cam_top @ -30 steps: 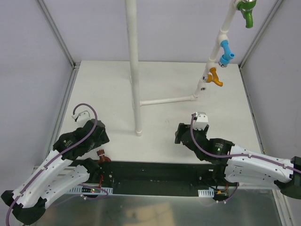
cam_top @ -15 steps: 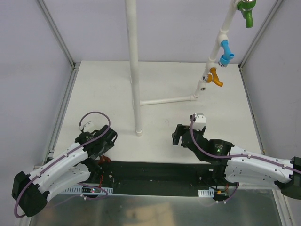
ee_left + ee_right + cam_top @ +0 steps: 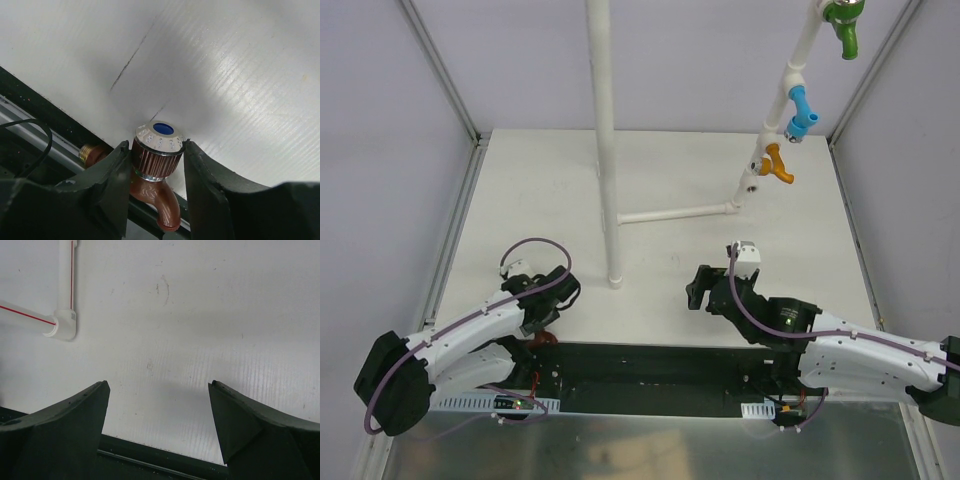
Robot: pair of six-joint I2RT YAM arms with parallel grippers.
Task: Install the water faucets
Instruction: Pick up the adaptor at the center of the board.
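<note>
Left wrist view: the brown faucet (image 3: 152, 167) sat between the two fingers of the left gripper (image 3: 157, 145). Both fingers pressed on its ribbed collar, so the gripper was clamped on it. The silver cap with a blue centre faced the camera, and the spout curved toward the bottom of the frame. The faucet was low over the near edge of the white surface (image 3: 240, 75), just beside the black base rail (image 3: 45, 112).

Top external view: the orange faucet (image 3: 775, 163), blue faucet (image 3: 800, 110) and green faucet (image 3: 845, 25) sat on the slanted branch of the white pipe frame (image 3: 607, 150) at far right. Orange was lowest, blue in the middle, green at the top.

Right wrist view: the right gripper (image 3: 159, 385) was spread wide with nothing between its fingers, over bare surface. A white elbow joint (image 3: 62, 325) lay beyond it to the upper left.
</note>
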